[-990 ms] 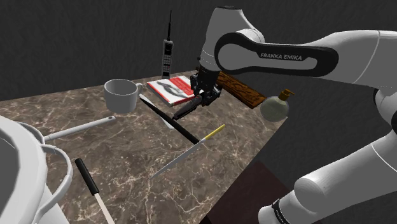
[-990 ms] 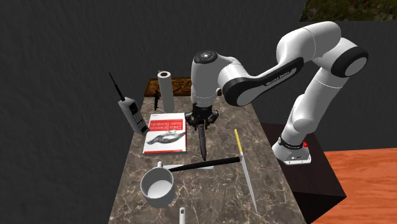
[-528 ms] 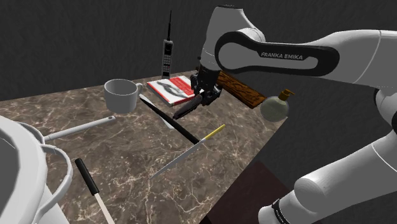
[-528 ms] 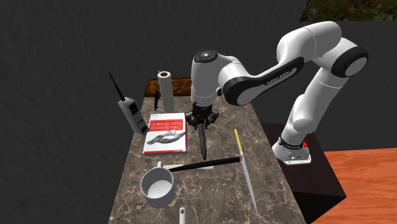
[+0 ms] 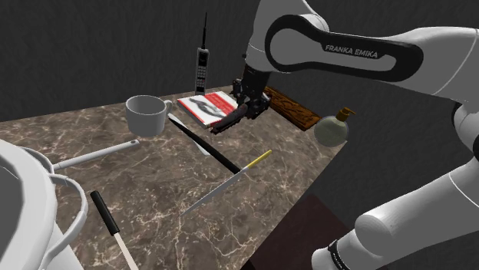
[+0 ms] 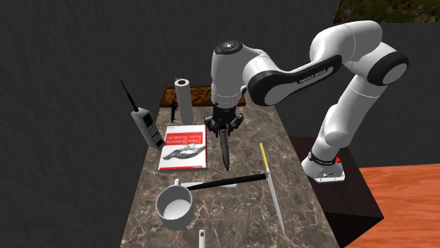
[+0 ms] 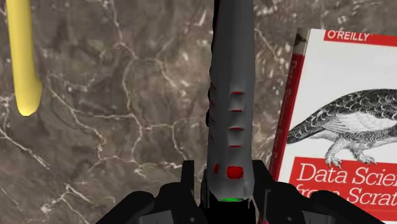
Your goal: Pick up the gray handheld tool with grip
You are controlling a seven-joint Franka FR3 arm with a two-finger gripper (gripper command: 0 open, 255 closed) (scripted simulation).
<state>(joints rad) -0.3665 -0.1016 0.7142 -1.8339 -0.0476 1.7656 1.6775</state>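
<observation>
End effector [image 7: 226,181]: we are seeing it pinching one end of the dark gray tool [image 7: 232,95].
Tool: it is riding tilted, seemingly just off the marbled surface [image 5: 153,192], beside the book [image 6: 185,146].
Risk: we are judging the long overhang is inviting pivoting or slipping in the pinch.
Mug [image 5: 147,115]: standing upright, showing nothing inside.

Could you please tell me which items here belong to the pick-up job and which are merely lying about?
Job: dark gray tool with red buttons; gripper, jaws shut on it.
Lying about: book, white mug, brick phone, yellow-handled knife, paper roll, round bottle.
</observation>
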